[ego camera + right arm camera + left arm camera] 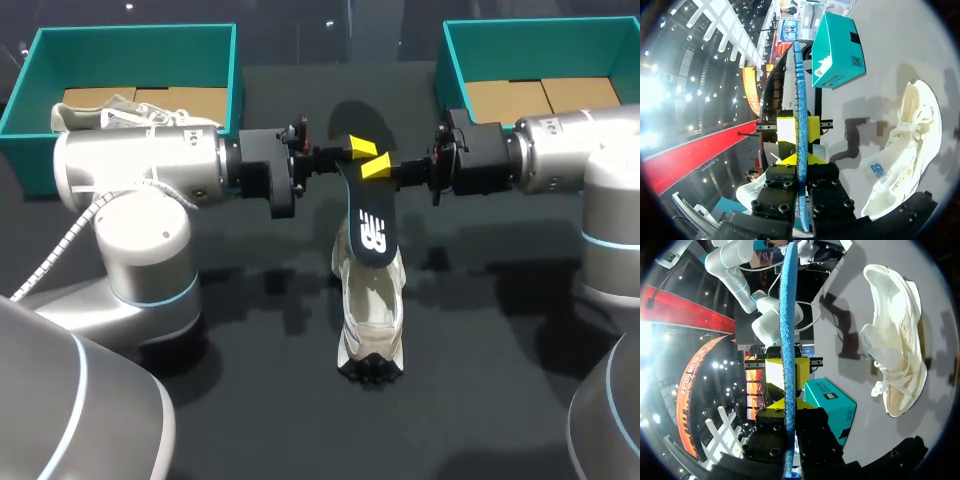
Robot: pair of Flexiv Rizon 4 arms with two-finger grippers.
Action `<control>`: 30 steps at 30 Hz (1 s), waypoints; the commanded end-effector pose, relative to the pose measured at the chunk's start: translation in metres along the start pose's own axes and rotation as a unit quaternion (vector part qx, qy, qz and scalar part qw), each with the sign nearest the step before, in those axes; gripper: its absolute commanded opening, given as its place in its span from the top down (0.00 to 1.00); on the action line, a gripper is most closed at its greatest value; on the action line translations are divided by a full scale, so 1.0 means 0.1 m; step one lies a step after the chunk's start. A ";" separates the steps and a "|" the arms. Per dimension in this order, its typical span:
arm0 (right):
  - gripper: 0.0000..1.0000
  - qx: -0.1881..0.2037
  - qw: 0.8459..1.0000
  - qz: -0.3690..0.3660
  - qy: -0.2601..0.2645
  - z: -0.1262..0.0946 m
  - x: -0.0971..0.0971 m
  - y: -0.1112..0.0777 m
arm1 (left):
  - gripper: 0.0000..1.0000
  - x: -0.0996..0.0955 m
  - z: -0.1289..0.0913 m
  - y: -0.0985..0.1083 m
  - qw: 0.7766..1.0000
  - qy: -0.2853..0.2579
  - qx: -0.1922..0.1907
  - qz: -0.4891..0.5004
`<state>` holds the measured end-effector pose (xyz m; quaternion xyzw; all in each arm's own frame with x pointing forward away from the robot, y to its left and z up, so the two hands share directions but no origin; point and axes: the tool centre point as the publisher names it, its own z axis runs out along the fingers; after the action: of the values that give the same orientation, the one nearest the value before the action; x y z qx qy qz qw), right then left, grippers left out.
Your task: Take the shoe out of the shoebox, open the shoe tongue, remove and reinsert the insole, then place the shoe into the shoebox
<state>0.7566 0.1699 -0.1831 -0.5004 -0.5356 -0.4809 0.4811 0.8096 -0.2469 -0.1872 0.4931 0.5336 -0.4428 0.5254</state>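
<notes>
Confirm first that the left gripper (355, 150) and the right gripper (380, 168) meet tip to tip at the upper centre of the head view. Each has its yellow fingers closed from two sides on the same end of the thin dark foam insole with a blue underside (372, 230). Both wrist views show that insole edge-on between the fingers. From the fingers, the insole's long axis runs down the frame towards the lower centre, roughly in line with the cream mesh lace-up shoe (372, 310). The shoe lies directly below on the black table (250, 400). The free end of the insole overlaps the shoe opening; you cannot tell whether it touches. Both arms are about equally near. Expect reinsertion to depend on keeping that alignment. The open teal cardboard shoeboxes stand at the upper left (130, 40) and upper right (540, 30), well apart from the shoe.
</notes>
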 end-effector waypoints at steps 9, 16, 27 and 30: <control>0.00 -0.002 0.999 -0.044 0.004 -0.45 -0.08 -0.03 | 1.00 -0.03 -0.15 -0.07 1.000 0.014 -0.006 0.000; 0.00 0.023 0.996 -0.080 -0.001 -0.85 -0.24 -0.01 | 1.00 -0.05 -0.30 -0.21 0.999 0.027 -0.025 -0.004; 0.00 0.043 0.993 -0.108 -0.021 -0.85 -0.24 0.01 | 1.00 -0.02 -0.48 -0.38 0.998 0.048 -0.045 -0.010; 0.00 0.050 0.980 -0.177 -0.072 -0.97 -0.30 0.02 | 1.00 -0.05 -0.52 -0.41 0.998 0.050 -0.039 -0.020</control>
<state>0.7586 0.0808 -0.2088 -0.4244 -0.6189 -0.5058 0.4255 0.7678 -0.2087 -0.1860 0.4814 0.5830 -0.4049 0.5142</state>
